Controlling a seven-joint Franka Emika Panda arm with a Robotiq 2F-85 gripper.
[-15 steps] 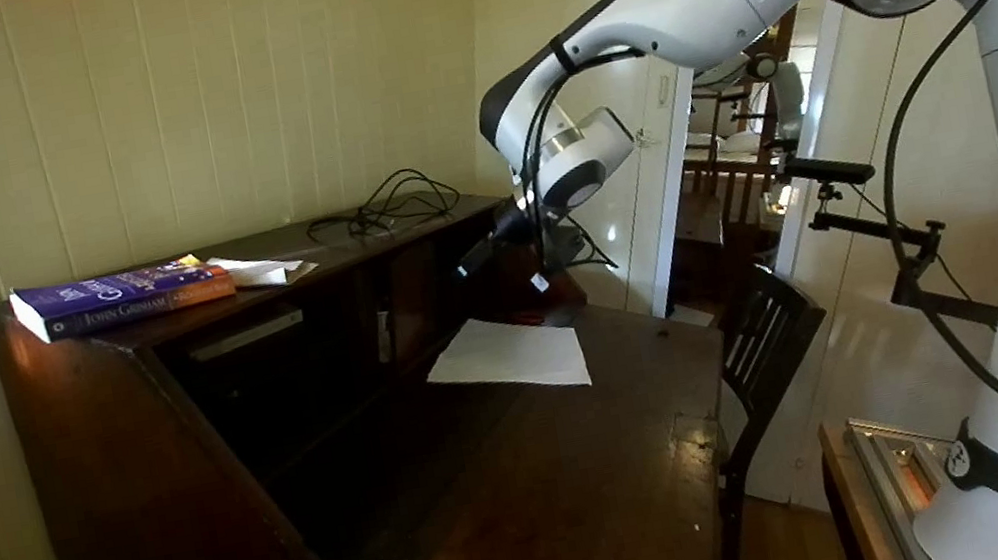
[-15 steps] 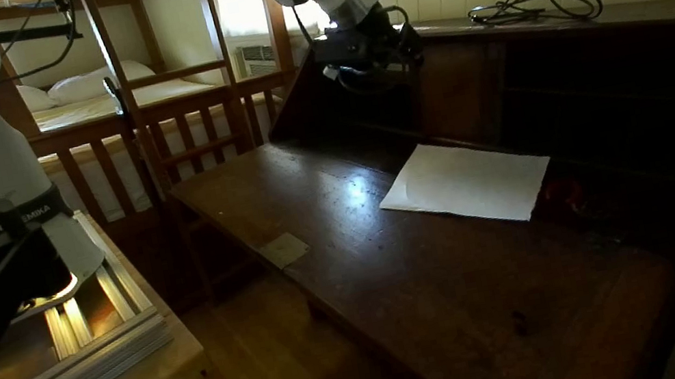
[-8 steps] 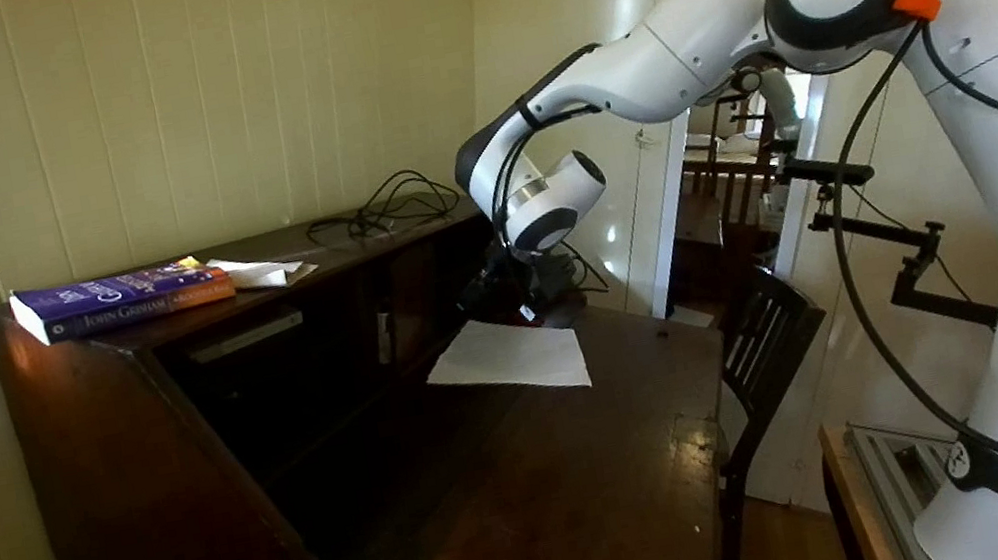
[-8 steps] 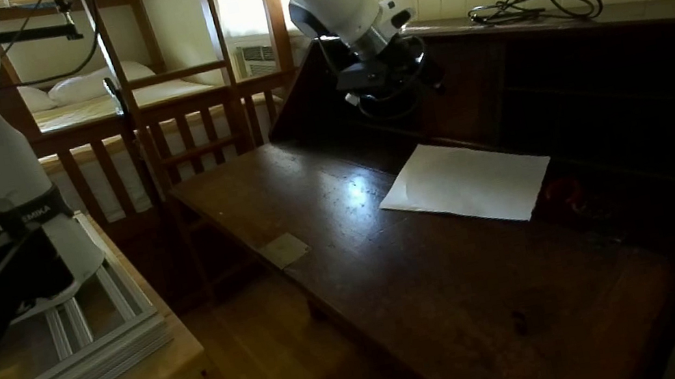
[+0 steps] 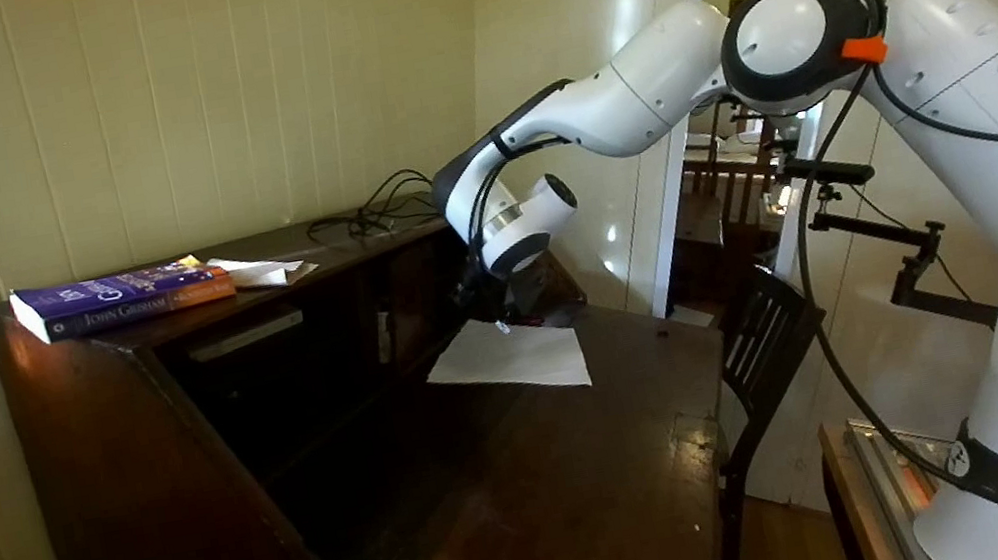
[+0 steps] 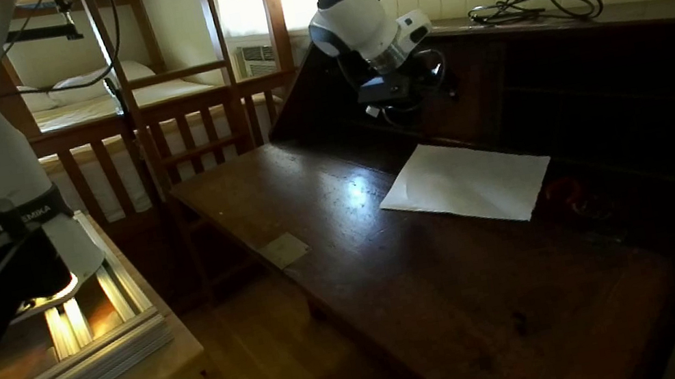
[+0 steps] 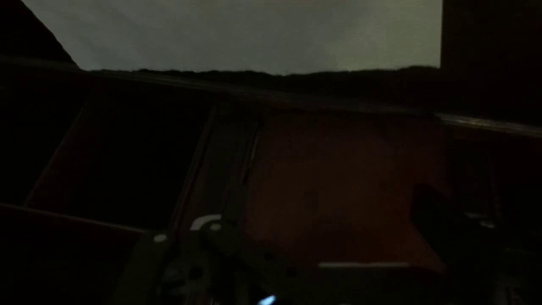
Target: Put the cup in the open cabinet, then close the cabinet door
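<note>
Hand, seemingly spread with nothing visible in its grip, hangs at the open cabinet near the paper; cup not spotted in any view, so placing can't be confirmed, and closing looks left to do.

2 exterior views share the cabinet from opposite ends, the wrist view nearest.

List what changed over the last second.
The gripper came down and moved toward the back of the cabinet, the arm reaching farther out. No grasp or release shows. The paper sheet, book and black cables stayed put.
</note>
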